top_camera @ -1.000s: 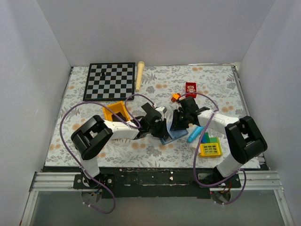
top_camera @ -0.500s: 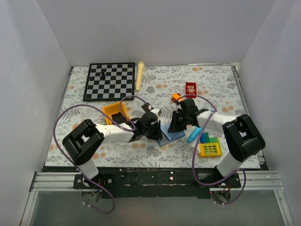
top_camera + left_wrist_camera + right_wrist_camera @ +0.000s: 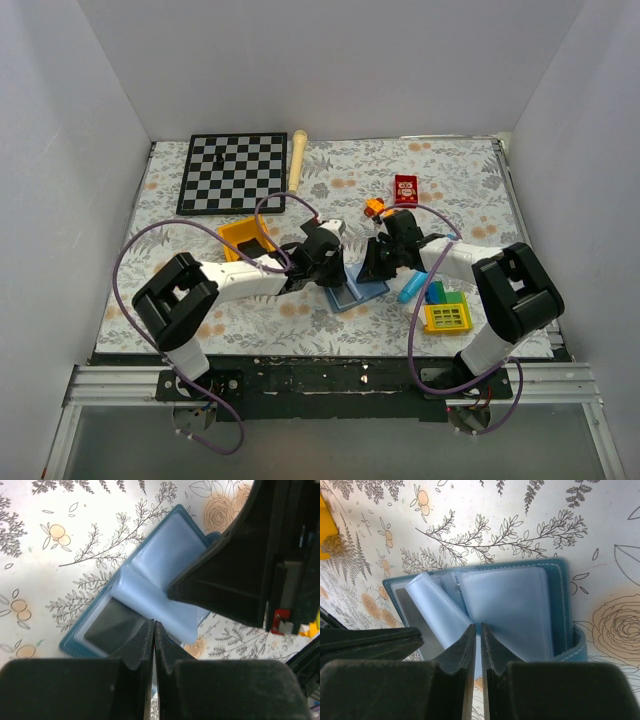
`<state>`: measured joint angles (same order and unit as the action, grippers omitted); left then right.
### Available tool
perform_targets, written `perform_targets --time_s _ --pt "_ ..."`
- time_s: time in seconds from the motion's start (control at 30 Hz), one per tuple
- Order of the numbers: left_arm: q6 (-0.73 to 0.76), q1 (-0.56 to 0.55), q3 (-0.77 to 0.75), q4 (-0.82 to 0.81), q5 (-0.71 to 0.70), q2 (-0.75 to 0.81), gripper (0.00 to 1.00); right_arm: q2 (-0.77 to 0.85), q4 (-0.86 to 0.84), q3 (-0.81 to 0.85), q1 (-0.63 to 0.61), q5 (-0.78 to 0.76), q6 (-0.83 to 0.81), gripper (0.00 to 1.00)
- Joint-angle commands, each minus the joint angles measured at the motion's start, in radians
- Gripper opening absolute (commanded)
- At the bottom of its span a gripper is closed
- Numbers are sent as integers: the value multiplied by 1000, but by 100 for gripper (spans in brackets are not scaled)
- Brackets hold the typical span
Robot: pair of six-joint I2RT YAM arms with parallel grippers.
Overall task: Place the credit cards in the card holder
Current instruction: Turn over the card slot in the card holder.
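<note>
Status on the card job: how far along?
Done: card holder lies open; one dark card seems seated in a pocket. In hand: left gripper shut, right gripper shut, both tips at the card holder, neither holding a card. Left: second card, not clearly visible.

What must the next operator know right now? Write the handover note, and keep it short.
Left gripper: shut, with its tips at the folded edge of an inner leaf of the card holder.
Right gripper: shut, apparently pinching another inner leaf.
Card holder: lying open, flat, between both grippers.
Done: one dark card appears to sit behind a clear pocket window.
Left: the second card. I cannot make it out in any view, so find it first, then slide it into a free pocket.
</note>
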<state>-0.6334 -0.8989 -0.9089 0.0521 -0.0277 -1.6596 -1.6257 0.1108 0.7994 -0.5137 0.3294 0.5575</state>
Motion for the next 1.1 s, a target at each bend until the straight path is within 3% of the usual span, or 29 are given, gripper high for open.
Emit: perform_targets --time_s 0.0,0.5,0.77,1.07 --pt "11 -3 -33 -14 12 -67 0 33 -22 -19 7 34 13 15" --pt "-12 -3 83 -34 12 -34 0 79 -3 -26 32 30 24 15" --pt "-22 -3 94 -46 23 -54 0 101 44 -28 40 -23 5 26" --pt "-25 -3 71 -46 28 -84 0 87 59 -23 41 -17 -5 27"
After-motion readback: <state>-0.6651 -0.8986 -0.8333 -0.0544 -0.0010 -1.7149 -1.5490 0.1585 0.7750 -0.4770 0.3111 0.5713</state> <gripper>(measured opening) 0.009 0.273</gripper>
